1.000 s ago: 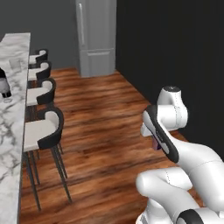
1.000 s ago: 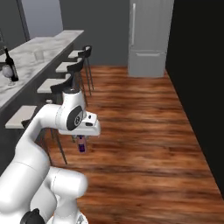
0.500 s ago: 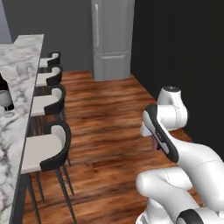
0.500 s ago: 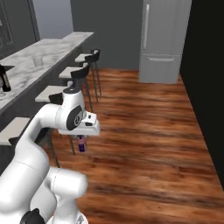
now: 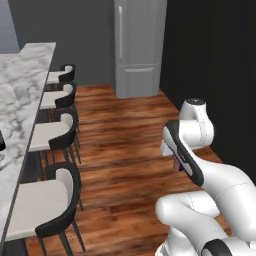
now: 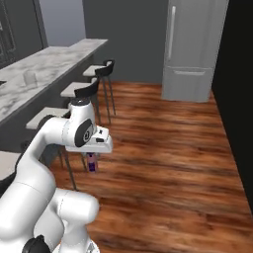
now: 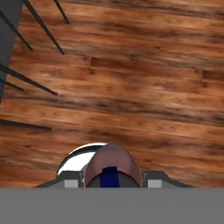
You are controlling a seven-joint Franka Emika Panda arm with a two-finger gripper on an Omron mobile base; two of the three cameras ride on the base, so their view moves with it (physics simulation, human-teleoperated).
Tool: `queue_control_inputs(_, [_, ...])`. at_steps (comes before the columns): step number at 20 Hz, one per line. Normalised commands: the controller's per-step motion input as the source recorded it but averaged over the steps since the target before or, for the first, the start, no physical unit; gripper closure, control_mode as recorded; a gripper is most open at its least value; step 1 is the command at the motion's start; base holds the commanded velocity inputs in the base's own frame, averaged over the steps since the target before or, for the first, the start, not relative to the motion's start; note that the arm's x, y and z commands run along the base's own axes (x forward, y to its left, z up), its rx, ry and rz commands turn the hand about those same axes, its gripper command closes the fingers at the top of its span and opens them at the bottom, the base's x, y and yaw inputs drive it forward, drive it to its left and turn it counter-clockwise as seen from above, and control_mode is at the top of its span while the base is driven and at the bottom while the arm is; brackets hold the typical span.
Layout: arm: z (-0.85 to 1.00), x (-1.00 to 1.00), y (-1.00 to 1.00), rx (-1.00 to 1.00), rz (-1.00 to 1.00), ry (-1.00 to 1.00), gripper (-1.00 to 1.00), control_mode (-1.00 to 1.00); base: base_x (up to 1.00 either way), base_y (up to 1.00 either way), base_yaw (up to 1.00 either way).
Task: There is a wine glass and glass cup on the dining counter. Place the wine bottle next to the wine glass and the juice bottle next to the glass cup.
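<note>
The gripper (image 7: 113, 177) is sitting clamped on the juice bottle (image 7: 112, 168), which is filling the gap between the two jaws in the hand view: a reddish-pink rounded body with a dark blue patch at its middle. The bottle is hanging above the wooden floor (image 7: 144, 83), well clear of it.

Far to the left of the gripper, the left base view is showing the dining counter (image 5: 22, 82) running along the picture's left edge, its white marble top veined in grey. A dark sliver is sitting at that counter's edge, cut off by the frame, too little of it showing to name it. Between the counter and the gripper, a row of stools (image 5: 52, 135) with pale seats and dark backs is standing on the floor. In this view the bottle is peeking out as a small purple-pink patch (image 5: 177, 163) behind the white arm, most of it hidden.

The right base view is giving a clearer look: the bottle (image 6: 93, 162) is hanging below the hand, upright, in front of the stool legs. On the counter far off to the left a faint clear tumbler, the glass cup (image 6: 30, 77), is standing, hard to make out against the marble. A grey fridge (image 6: 193, 47) is standing at the back wall, beyond the gripper.
</note>
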Motion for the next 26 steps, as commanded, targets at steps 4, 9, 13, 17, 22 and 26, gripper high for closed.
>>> queue_control_inputs(4, [0.0, 0.0, 0.0, 0.0, 0.0, 0.0, 1.0, 1.0, 0.81, -0.32, 0.11])
queue_control_inputs(9, [0.0, 0.0, 0.0, 0.0, 0.0, 0.0, 1.0, 1.0, 0.81, -0.31, 0.12])
queue_control_inputs(13, [0.0, 0.0, 0.0, 0.0, 0.0, 0.0, 1.0, 1.0, 0.8, -0.3, 0.14])
queue_control_inputs(17, [0.0, 0.0, 0.0, 0.0, 0.0, 0.0, 1.0, 1.0, 0.8, -0.3, 0.14])
queue_control_inputs(22, [0.0, 0.0, 0.0, 0.0, 0.0, 0.0, 1.0, 1.0, 0.8, -0.3, 0.15])
queue_control_inputs(26, [0.0, 0.0, 0.0, 0.0, 0.0, 0.0, 1.0, 1.0, 0.79, -0.3, 0.15])
